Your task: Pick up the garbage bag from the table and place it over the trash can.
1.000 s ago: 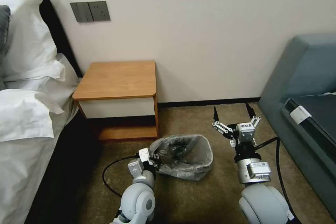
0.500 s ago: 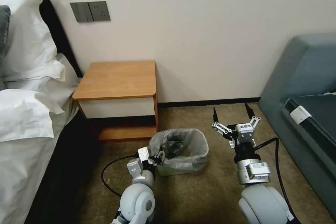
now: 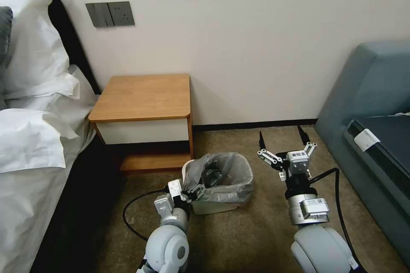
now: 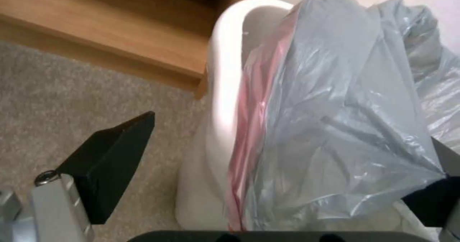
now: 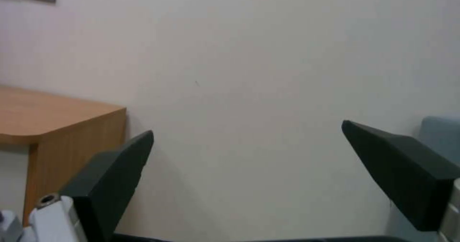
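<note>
Head view: I have the cream trash can (image 3: 213, 207) standing upright on the carpet just in front of the nightstand (image 3: 145, 96), whose wooden top is bare; the grey garbage bag (image 3: 226, 179) is draped over the can's mouth, its film covering the far and right rim, while the rim corner nearest the nightstand shows uncovered. My left gripper (image 3: 193, 191) sits low at the can's near-left edge, touching the film, placed there to work the bag's hem over the rim; my right gripper (image 3: 282, 143) waits to the right of the can, pointed up toward the wall, fingers spread wide and holding nothing, kept apart so it does not snag the film.

Left wrist view: the left gripper (image 4: 268, 170) is released, its two black pads well apart on either side of the can's wall; the pink-tinted hem of the bag (image 4: 335, 109) runs down just inside the white rim (image 4: 225, 73), so I judge that this side is not yet seated.

Right wrist view: the right gripper (image 5: 268, 173) stands unclenched and empty, facing the plain wall beside the nightstand's corner (image 5: 62, 120).
</note>
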Robot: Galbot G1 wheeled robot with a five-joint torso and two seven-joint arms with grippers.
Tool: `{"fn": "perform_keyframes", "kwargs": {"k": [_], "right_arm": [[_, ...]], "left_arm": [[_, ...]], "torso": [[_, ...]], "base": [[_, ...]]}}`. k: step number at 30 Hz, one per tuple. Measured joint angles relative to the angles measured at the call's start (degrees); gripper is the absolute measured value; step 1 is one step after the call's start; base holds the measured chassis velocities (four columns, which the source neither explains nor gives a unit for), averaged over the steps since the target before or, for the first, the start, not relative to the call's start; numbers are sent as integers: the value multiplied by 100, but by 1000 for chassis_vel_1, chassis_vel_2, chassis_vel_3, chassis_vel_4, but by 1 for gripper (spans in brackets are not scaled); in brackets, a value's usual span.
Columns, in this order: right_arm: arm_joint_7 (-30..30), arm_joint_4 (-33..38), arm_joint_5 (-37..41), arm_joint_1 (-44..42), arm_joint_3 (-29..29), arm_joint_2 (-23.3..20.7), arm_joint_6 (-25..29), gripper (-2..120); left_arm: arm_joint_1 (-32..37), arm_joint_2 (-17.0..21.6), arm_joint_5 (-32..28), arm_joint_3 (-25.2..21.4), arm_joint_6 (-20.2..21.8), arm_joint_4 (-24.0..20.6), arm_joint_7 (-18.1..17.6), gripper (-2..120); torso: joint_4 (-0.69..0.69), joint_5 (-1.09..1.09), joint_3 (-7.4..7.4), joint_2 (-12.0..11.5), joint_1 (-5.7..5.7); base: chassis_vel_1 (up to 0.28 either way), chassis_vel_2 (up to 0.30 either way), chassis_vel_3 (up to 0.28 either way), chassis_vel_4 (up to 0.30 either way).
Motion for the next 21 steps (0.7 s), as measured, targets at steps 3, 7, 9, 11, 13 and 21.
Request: {"fn": "perform_keyframes", "kwargs": {"k": [3,7,9,11,13,21], "right_arm": [[-8,16,-4,-17,0,-3,1,100],[-17,44,-16,-38,2,-4,3,100],[-24,60,-20,-46,2,-4,4,100],[-32,84,-20,-47,4,-4,4,100],[-36,103,-21,-47,12,-6,4,100],[-42,135,-32,-94,48,17,15,100]], "left_arm": [[1,-11,4,0,-81,1,15,100],[15,-11,5,-7,-136,-17,20,100],[39,7,5,-15,-139,-60,21,100],[57,18,6,-17,-139,-92,22,100],[64,23,6,-19,-139,-118,23,100],[74,31,1,-44,-143,-300,46,100]], "torso": [[0,0,0,0,0],[0,0,0,0,0],[0,0,0,0,0],[0,0,0,0,0],[0,0,0,0,0],[0,0,0,0,0]], "base": [[0,0,0,0],[0,0,0,0],[0,0,0,0],[0,0,0,0],[0,0,0,0],[0,0,0,0]]}}
